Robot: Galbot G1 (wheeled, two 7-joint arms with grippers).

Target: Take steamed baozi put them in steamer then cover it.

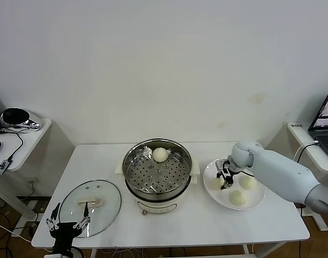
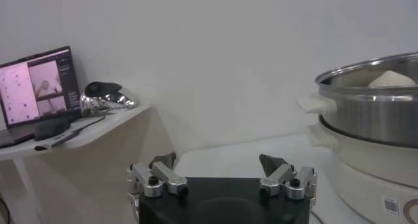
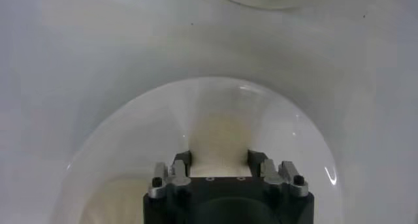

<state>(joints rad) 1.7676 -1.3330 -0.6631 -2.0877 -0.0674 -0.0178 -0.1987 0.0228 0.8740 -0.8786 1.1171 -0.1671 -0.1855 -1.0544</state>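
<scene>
Plate [image 1: 259,201] on our right holds three baozi; our right gripper [image 1: 224,180] is closing around the bun [image 3: 219,138] nearest the steamer [image 1: 157,171]. One baozi [image 1: 160,154] already sits in the basket. Lid [image 1: 91,206] lies on the table beside our left gripper [image 1: 70,223], jaws spread wide, holding nothing.

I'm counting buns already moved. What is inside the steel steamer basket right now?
One smooth cream-white bun sits at the far side of the round shiny steel steamer basket; the rest of its perforated floor shows bare. The near rim hides a thin strip of floor.
</scene>
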